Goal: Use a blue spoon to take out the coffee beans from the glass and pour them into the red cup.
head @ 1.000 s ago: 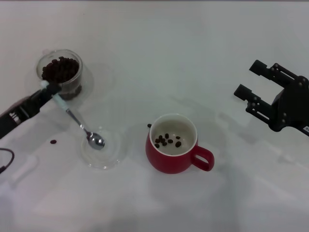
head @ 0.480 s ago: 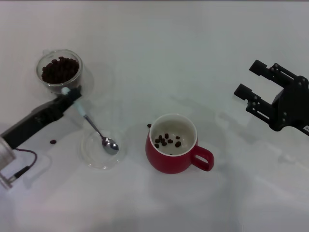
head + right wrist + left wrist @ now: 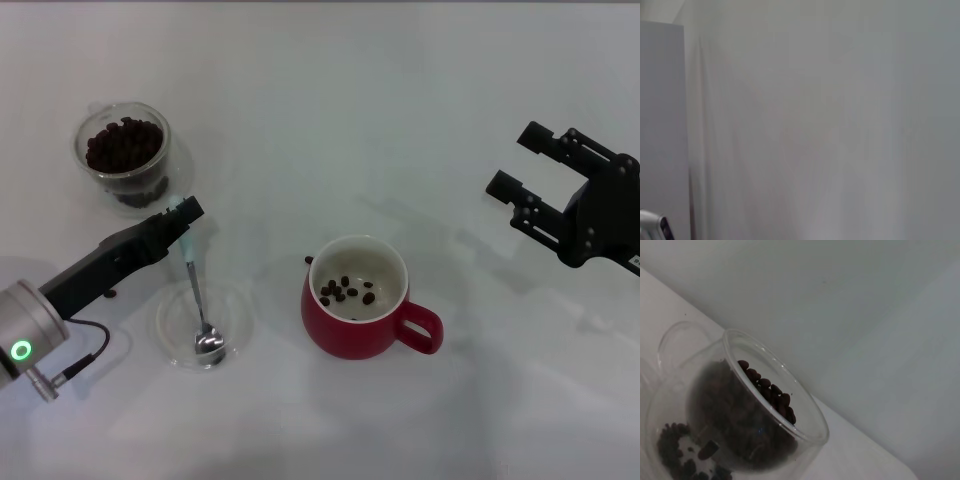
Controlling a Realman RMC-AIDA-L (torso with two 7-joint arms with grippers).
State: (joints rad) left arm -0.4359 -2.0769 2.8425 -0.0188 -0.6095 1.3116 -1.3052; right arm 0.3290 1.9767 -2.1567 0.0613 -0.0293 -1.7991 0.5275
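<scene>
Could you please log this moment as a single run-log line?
left gripper: holds blue spoon, bowl in glass dish | red cup: some coffee beans | glass: beans remain | right gripper: open, idle

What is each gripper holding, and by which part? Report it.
The left gripper holds the blue spoon by the tip of its pale handle; its bowl rests in the glass dish. The right gripper is open, holding nothing.

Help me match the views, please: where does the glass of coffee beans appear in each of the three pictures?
Head view: the glass stands at upper left on the table, beyond the left pincer.
Left wrist view: the glass fills the lower left, seen close from the side.
Right wrist view: not in it.
Shared landmark: the coffee beans heaped inside the glass.
</scene>
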